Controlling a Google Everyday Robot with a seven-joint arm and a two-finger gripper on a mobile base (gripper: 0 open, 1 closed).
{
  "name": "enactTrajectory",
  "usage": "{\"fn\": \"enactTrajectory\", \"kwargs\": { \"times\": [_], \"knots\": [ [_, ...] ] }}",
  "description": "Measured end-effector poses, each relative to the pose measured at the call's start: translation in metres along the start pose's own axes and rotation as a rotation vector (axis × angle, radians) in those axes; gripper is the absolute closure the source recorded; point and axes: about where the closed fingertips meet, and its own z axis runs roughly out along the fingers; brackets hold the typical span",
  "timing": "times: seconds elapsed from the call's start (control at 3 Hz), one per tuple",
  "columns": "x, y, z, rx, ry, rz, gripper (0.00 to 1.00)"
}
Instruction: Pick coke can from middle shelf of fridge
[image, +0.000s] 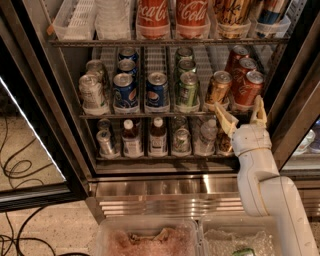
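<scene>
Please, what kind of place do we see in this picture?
Probably an office pantry or small shop: a display fridge stocked with rows of soda cans, and loose cables on the floor. The robot's open hand hovers at the middle shelf's right end.

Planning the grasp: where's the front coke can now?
Camera view, right side: front coke can on the middle shelf, beside the gold-orange can, just above the gripper with its fingers open.
</scene>
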Motion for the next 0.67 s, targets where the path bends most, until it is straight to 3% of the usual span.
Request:
{"fn": "enactTrajectory", "kwargs": {
  "times": [0.33,0.67],
  "knots": [
    [-0.002,-0.011,0.003,0.044,-0.017,-0.012,0.21],
    [-0.005,-0.027,0.009,0.136,-0.048,-0.021,0.21]
  ]
}}
